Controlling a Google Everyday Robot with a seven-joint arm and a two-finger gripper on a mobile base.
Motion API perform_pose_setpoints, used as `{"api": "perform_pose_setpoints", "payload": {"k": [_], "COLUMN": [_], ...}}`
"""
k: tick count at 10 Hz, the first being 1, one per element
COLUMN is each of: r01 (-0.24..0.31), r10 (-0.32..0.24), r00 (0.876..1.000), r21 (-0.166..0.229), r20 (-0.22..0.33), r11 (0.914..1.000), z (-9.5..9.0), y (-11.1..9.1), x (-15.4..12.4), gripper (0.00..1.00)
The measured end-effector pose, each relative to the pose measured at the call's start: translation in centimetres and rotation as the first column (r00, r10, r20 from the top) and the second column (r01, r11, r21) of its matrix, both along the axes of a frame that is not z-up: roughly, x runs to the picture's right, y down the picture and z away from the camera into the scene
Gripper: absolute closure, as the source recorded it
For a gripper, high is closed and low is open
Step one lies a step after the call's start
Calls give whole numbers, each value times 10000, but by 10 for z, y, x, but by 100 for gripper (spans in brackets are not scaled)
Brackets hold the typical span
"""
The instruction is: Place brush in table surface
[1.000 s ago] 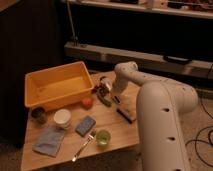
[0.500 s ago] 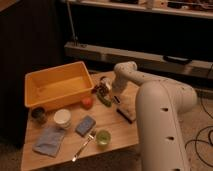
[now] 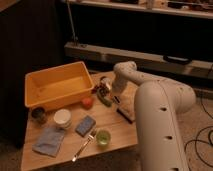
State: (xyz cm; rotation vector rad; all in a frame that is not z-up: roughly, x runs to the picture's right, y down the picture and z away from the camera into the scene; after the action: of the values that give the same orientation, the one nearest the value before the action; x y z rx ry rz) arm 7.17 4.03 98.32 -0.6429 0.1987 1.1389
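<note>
Vs. 1 sec ago, nothing looks diff. The gripper [image 3: 114, 93] hangs at the same spot, low over the far-middle of the table surface [image 3: 118, 129], just right of the yellow tub [image 3: 54, 86]. So I think the job is on pause or going v. slow, and isn't done yet.

Can't tell if the gripper is wide, narrow or holding sth. The brush [image 3: 115, 99] is, I think, the thin pale stick w/ a dark end just right of the gripper, under the arm. It lies on the wood.

Count, 1 of each:
- yellow tub
- red round thing [image 3: 88, 102]
- long green thing [image 3: 105, 99]
- dark block [image 3: 125, 114]
- white cup [image 3: 62, 118]
- small dark cup [image 3: 37, 113]
- blue sponge [image 3: 86, 125]
- blue cloth [image 3: 49, 141]
- fork [image 3: 84, 145]
- green cup [image 3: 103, 137]
- brush
</note>
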Motion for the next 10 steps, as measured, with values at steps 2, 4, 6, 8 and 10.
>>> {"api": "perform_pose_setpoints", "payload": {"k": [2, 4, 6, 8, 10], "r01": [0, 45, 19, 46, 68], "r10": [0, -45, -21, -49, -72], "r00": [10000, 10000, 9999, 9999, 9998], "r21": [7, 41, -159, -218, -220], "r20": [-10, -51, -150, -151, -185], "r11": [10000, 10000, 9999, 9998, 9997], "z": [0, 1, 4, 0, -1], "y": [0, -1, 2, 3, 3], "x": [1, 3, 3, 3, 6], "gripper": [68, 89, 93, 93, 93]}}
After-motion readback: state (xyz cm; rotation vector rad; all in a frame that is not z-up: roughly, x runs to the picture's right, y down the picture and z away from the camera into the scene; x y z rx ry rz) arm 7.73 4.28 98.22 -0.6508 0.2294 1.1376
